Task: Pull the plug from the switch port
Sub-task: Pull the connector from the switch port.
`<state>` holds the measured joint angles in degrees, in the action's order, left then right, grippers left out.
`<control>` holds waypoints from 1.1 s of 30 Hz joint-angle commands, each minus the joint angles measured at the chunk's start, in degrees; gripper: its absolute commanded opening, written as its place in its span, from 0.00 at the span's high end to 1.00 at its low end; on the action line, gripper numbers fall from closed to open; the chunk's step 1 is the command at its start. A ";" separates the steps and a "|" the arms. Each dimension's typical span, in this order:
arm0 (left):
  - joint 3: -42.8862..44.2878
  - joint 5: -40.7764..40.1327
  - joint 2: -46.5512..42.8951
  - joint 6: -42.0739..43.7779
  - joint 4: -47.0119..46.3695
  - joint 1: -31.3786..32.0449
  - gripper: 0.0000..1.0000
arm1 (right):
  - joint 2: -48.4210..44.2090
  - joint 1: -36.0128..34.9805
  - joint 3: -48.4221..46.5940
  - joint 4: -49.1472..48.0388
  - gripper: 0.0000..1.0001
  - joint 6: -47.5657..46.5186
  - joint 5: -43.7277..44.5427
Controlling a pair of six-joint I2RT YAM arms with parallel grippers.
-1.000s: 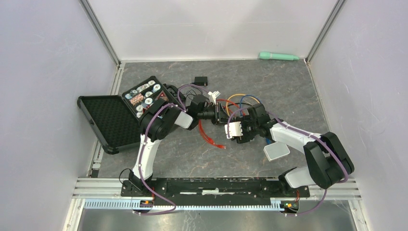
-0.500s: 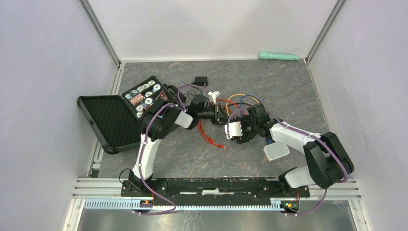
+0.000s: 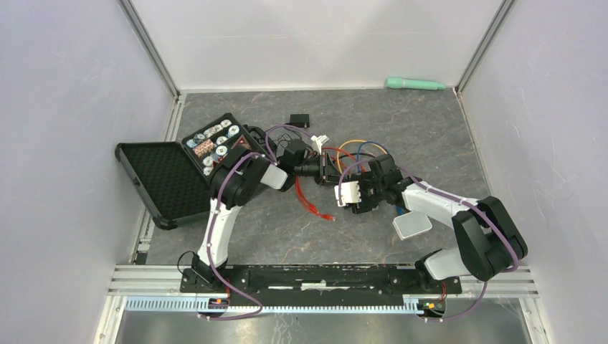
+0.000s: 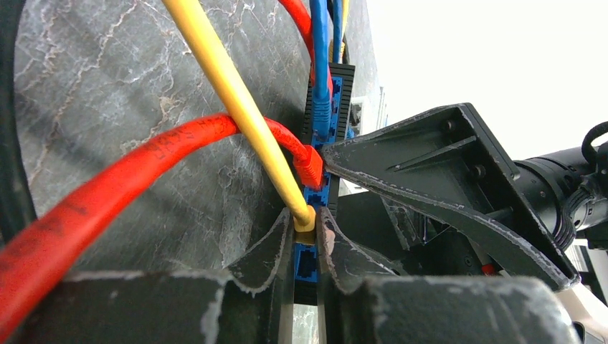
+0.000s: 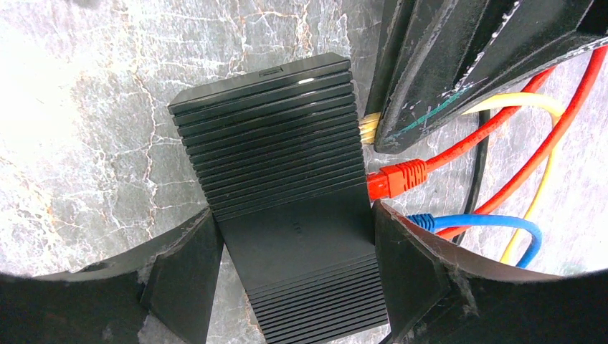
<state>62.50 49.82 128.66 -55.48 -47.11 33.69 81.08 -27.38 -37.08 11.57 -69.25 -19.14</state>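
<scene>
Left wrist footage is filled by the left gripper (image 4: 305, 233), whose fingers (image 4: 271, 252) are pinched together on the yellow plug (image 4: 305, 217). That plug is seated in a port of the switch (image 4: 343, 80). A red plug (image 4: 310, 165) is seen in the port just beside it, with a blue plug (image 4: 320, 107) beyond. From the right wrist, the right gripper (image 5: 294, 218) is shown with its fingers (image 5: 183, 276) set wide and clamped against both sides of the ribbed black switch, which lies flat on the grey table (image 5: 93, 143). From above, both grippers are seen meeting near the table's middle.
</scene>
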 commanded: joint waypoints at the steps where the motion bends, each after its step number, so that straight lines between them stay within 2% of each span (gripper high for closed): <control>1: 1.48 -2.12 -0.20 5.55 4.38 -1.26 0.98 | 0.57 -0.22 1.75 2.46 0.80 -0.88 0.20; 3: 1.21 -6.08 -1.13 6.44 9.72 -1.75 0.98 | 0.75 -0.20 1.51 2.81 0.82 -0.90 0.24; 5: -0.10 -9.06 -1.26 4.13 10.20 -2.49 0.98 | 0.90 -0.22 1.35 2.99 0.85 -0.34 0.31; 11: -3.96 -11.28 -1.44 -2.78 6.89 -2.50 0.98 | 1.18 -0.22 1.57 2.61 0.87 1.22 -0.41; 19: -8.94 -9.47 -2.35 -6.69 -4.00 -2.36 0.98 | 2.50 -0.19 0.46 4.11 0.89 0.18 0.12; 22: -8.16 -8.97 -1.63 -8.01 -3.62 -2.73 0.98 | 2.94 -0.22 -0.34 5.25 0.89 -0.52 0.03; 23: -6.92 -8.36 -1.66 -6.99 -1.72 -2.75 0.98 | 3.07 -0.23 -0.44 5.66 0.89 -0.73 0.06; 29: 6.56 -7.63 -3.39 10.86 25.43 -2.13 0.98 | 3.95 -0.22 -1.17 7.96 0.90 -2.45 0.56; 33: 11.65 -8.02 -2.83 15.18 34.96 -2.14 0.98 | 4.50 -0.22 -2.24 8.48 0.90 -2.59 0.42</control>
<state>69.19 46.96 126.56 -50.54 -26.41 32.93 83.74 -27.38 -39.53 12.45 -69.73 -20.05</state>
